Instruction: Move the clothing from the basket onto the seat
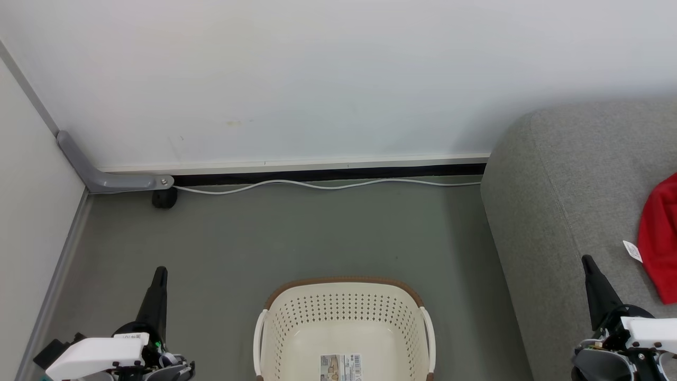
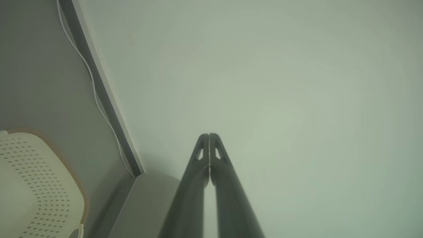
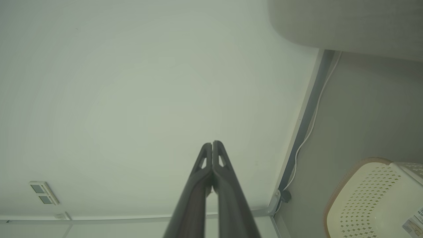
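The cream basket (image 1: 344, 312) stands on the floor at the bottom centre of the head view, with nothing in it but the barcode sticker (image 1: 341, 367) on its base. It shows too as the basket (image 2: 36, 185) in the left wrist view and the basket (image 3: 373, 198) in the right wrist view. Red clothing (image 1: 661, 238) with a small white tag (image 1: 632, 251) lies on the grey seat (image 1: 566, 185) at the right edge. My left gripper (image 1: 160, 271) is shut and holds nothing, left of the basket. My right gripper (image 1: 586, 259) is shut and holds nothing, over the seat, left of the clothing.
A white wall (image 1: 317, 79) runs behind, with a white cable (image 1: 328, 185) along its base. A grey bracket (image 1: 106, 180) and a black wheel (image 1: 164, 198) sit in the left corner. Grey floor (image 1: 291, 238) lies between wall and basket.
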Controlling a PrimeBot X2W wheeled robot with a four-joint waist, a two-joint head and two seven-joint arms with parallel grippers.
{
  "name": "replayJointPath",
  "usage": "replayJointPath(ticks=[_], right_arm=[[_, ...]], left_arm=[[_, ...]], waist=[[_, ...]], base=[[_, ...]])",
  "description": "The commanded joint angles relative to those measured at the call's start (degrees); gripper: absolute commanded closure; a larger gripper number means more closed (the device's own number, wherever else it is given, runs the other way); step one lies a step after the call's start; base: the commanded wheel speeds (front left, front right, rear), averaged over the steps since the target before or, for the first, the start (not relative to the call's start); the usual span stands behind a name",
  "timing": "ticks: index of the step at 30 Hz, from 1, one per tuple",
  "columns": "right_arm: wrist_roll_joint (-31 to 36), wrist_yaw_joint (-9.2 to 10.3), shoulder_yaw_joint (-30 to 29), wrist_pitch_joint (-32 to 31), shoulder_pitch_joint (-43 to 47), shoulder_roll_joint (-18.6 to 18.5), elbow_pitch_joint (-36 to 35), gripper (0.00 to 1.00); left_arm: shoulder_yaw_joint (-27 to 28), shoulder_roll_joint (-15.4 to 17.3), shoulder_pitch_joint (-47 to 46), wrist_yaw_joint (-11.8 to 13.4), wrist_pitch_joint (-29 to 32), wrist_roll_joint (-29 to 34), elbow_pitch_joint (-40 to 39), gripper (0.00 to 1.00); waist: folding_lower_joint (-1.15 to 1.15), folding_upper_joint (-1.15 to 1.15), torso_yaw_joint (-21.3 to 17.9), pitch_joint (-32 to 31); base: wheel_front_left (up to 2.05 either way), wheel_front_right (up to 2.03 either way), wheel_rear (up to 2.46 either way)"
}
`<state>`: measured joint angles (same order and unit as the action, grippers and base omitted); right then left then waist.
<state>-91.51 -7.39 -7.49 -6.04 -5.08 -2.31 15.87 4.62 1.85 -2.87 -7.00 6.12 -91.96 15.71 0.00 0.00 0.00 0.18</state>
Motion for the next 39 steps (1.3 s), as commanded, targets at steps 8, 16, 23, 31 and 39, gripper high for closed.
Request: replayJointPath(ticks=[8, 16, 23, 31, 39], right_arm=[[-0.6, -0.10, 0.9, -0.5, -1.1, -0.6, -1.8, 1.00], [-0.6, -0.10, 0.9, -0.5, -1.1, -0.6, -1.8, 1.00], [-0.6, -0.10, 0.9, -0.5, -1.1, -0.6, -1.8, 1.00], [-0.6, -0.10, 1.0, -0.5, -1.1, -0.6, -1.8, 1.00], [-0.6, -0.10, 1.0, -0.5, -1.1, -0.6, -1.8, 1.00]], left_arm=[[1.9, 1.0, -3.3, -0.5, 0.4, -0.2, -1.6, 1.00], [1.9, 1.0, -3.3, -0.5, 0.4, -0.2, -1.6, 1.00], [1.9, 1.0, -3.3, -0.5, 0.4, -0.2, -1.6, 1.00], [1.9, 1.0, -3.3, -0.5, 0.4, -0.2, -1.6, 1.00], [1.9, 1.0, -3.3, -0.5, 0.4, -0.2, -1.7, 1.00]], waist=[[0.00, 0.00, 0.0, 0.0], [0.00, 0.00, 0.0, 0.0], [0.00, 0.00, 0.0, 0.0], [0.00, 0.00, 0.0, 0.0], [0.00, 0.00, 0.0, 0.0]], base=[[0.00, 0.00, 0.00], [0.00, 0.00, 0.00], [0.00, 0.00, 0.00], [0.00, 0.00, 0.00], [0.00, 0.00, 0.00]])
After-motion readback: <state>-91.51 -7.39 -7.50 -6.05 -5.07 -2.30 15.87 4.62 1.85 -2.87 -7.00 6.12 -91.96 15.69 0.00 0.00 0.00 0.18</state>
